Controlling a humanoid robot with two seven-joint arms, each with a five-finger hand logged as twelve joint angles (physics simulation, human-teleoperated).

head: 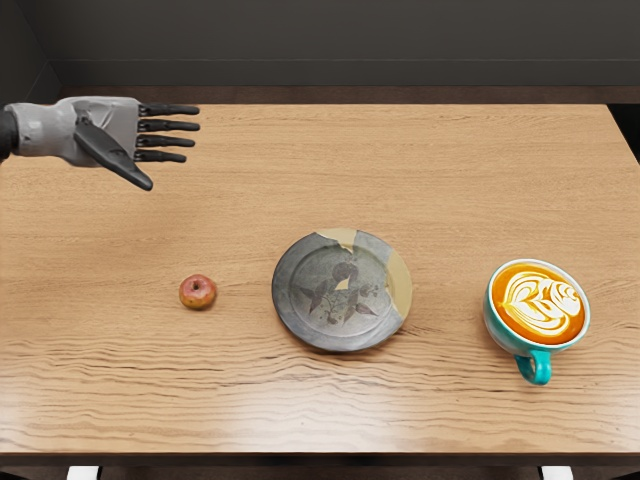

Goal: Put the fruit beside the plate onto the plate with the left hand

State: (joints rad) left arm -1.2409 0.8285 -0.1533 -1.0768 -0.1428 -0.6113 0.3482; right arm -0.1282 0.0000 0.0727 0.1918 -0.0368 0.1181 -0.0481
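A small reddish-orange fruit (198, 291) lies on the wooden table, a short way left of the plate. The plate (385, 255) is round, grey with a yellow-tan patch and a dark leaf motif, and nothing lies on it. My left hand (160, 140) hovers at the far left of the table, well behind and left of the fruit. Its fingers (172, 126) stretch straight out to the right, the thumb angles down, and it holds nothing. The right arm does not show.
A teal cup (534, 320) of latte with foam art stands to the right of the plate, its handle toward the front edge. The table's front edge (320, 455) runs along the bottom of the view, and a dark wall rises behind the table.
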